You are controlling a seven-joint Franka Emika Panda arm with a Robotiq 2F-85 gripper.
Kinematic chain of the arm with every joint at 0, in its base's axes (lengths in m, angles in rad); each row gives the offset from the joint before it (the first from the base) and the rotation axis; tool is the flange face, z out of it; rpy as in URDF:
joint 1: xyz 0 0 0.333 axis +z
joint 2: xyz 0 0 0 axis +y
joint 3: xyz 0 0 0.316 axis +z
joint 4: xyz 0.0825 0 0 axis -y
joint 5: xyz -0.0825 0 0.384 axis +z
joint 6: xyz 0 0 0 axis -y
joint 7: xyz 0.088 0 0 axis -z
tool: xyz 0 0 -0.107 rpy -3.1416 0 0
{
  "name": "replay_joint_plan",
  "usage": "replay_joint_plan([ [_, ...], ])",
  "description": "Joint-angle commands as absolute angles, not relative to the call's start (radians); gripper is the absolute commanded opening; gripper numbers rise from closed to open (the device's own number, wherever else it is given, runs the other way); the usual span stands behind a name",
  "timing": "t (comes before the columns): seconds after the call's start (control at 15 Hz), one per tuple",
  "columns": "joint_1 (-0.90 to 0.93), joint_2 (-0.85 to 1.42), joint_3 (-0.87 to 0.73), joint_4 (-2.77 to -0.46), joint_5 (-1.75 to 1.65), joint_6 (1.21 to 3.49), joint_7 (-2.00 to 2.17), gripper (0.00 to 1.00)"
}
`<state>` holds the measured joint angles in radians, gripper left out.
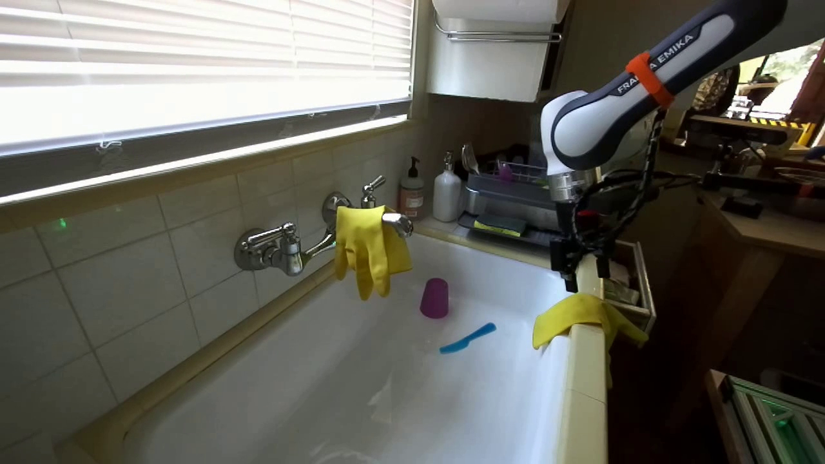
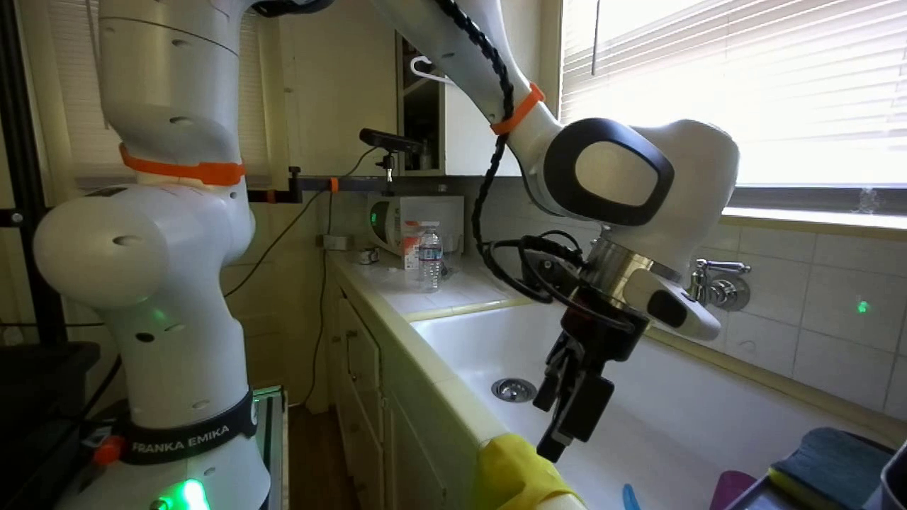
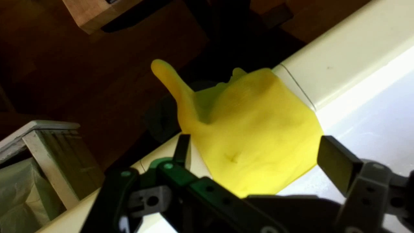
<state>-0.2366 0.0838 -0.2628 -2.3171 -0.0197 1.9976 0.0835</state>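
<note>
The yellow glove (image 1: 580,310) hangs over the edge (image 1: 583,393) of the big white sink (image 1: 503,399), part of it inside and part of it outside. From where I stand, the robot's hand (image 3: 254,149) is just above it, with its black fingers (image 3: 339,165) spread wide and the glove showing between them. Down in the sink are a purple cup (image 1: 435,298) and a blue knife (image 1: 468,338). Another yellow glove (image 1: 359,241) (all floppy) hangs on the shiny tap (image 1: 397,224).

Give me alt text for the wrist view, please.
Spread black fingers frame, without gripping it, a yellow glove draped over the cream sink edge. The white basin shows at right, an open drawer at lower left.
</note>
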Motion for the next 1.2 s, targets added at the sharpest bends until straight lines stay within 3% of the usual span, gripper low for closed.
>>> replay_joint_plan([
  [0.0,-0.257,-0.028,-0.275,-2.444,-0.034,2.069,0.051,1.0],
  [0.53,-0.266,-0.165,-0.272,-2.619,-0.074,2.222,0.032,1.0],
  [1.13,-0.283,-0.164,-0.253,-2.611,-0.193,2.21,0.134,1.0],
])
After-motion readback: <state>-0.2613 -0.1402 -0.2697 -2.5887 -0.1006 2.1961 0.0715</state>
